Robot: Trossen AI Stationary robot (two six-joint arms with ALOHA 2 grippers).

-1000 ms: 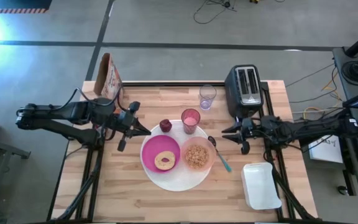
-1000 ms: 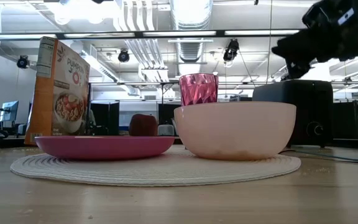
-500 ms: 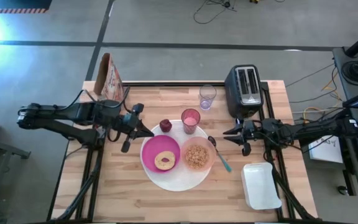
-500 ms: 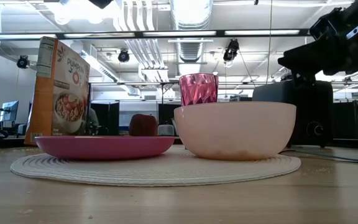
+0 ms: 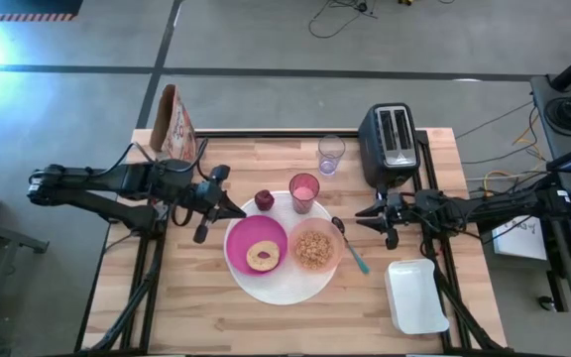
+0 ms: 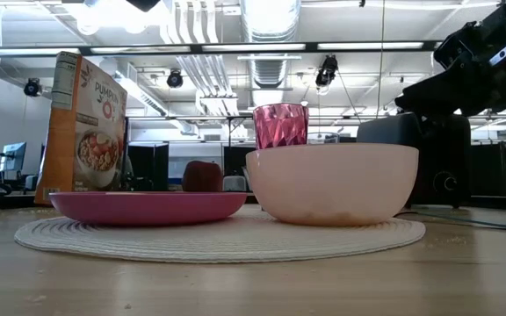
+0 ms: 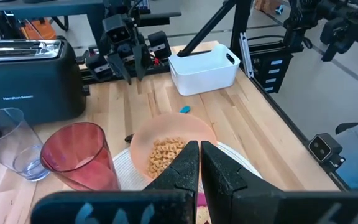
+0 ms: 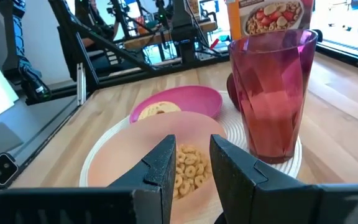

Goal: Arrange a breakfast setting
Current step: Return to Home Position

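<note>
A large white placemat (image 5: 281,290) lies mid-table. On it stand a magenta plate (image 5: 238,243) with a bagel (image 5: 262,255), a peach bowl (image 5: 315,248) of cereal and a pink tumbler (image 5: 304,191). A dark-red fruit (image 5: 264,200) rests at the placemat's far rim. A clear glass (image 5: 331,154) stands behind. A teal-handled spoon (image 5: 353,253) lies on the table right of the bowl. My left gripper (image 5: 238,211) hovers shut just left of the magenta plate, holding nothing. My right gripper (image 5: 358,216) hovers right of the spoon's far end, slightly open and empty.
A black toaster (image 5: 390,144) stands at the back right, close behind my right arm. A cereal box (image 5: 174,124) stands at the back left corner. A white bin (image 5: 414,296) sits at the front right. Bare wood lies along the near edge.
My right gripper has gone down a little toward the table, still slightly open. My left gripper has barely moved. The dishes have stayed where they were.
</note>
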